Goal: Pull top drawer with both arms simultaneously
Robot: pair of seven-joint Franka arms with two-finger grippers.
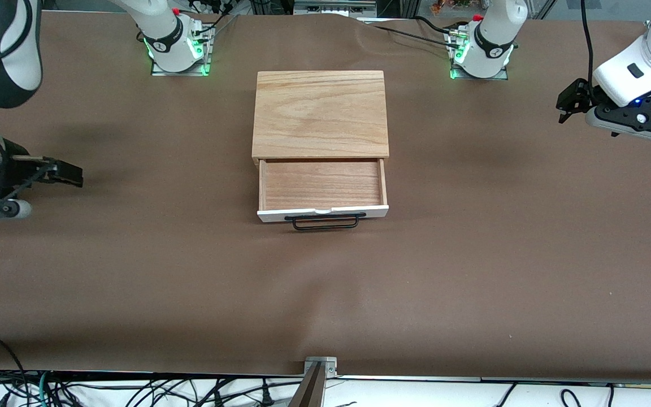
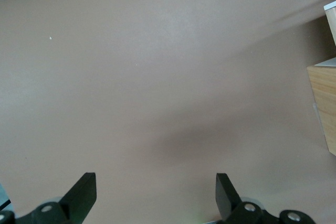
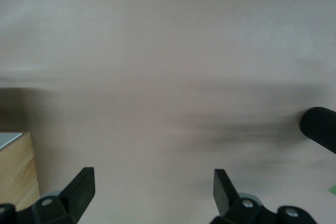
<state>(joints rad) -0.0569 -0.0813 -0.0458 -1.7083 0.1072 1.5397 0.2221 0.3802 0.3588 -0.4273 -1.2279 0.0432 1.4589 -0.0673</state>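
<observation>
The top drawer point(image 1: 322, 183) stands pulled out of the wooden box point(image 1: 320, 113) toward the front camera. Its reddish-tan tray is bare, and its white front panel point(image 1: 359, 211) carries a black wire handle point(image 1: 325, 221). My left gripper point(image 1: 564, 107) is open and empty, above the table at the left arm's end, well apart from the drawer. My right gripper point(image 1: 74, 174) is open and empty, high over the table at the right arm's end, also well apart from it. The left wrist view shows open fingers point(image 2: 84, 195) over bare cloth; the right wrist view shows the same point(image 3: 81, 190).
Brown cloth point(image 1: 472, 254) covers the table. The two arm bases point(image 1: 176, 45) point(image 1: 484, 51) stand farther from the front camera than the box. A metal bracket point(image 1: 320, 367) and cables lie at the table's nearest edge. The box's corner shows in both wrist views point(image 2: 324, 106) point(image 3: 16, 174).
</observation>
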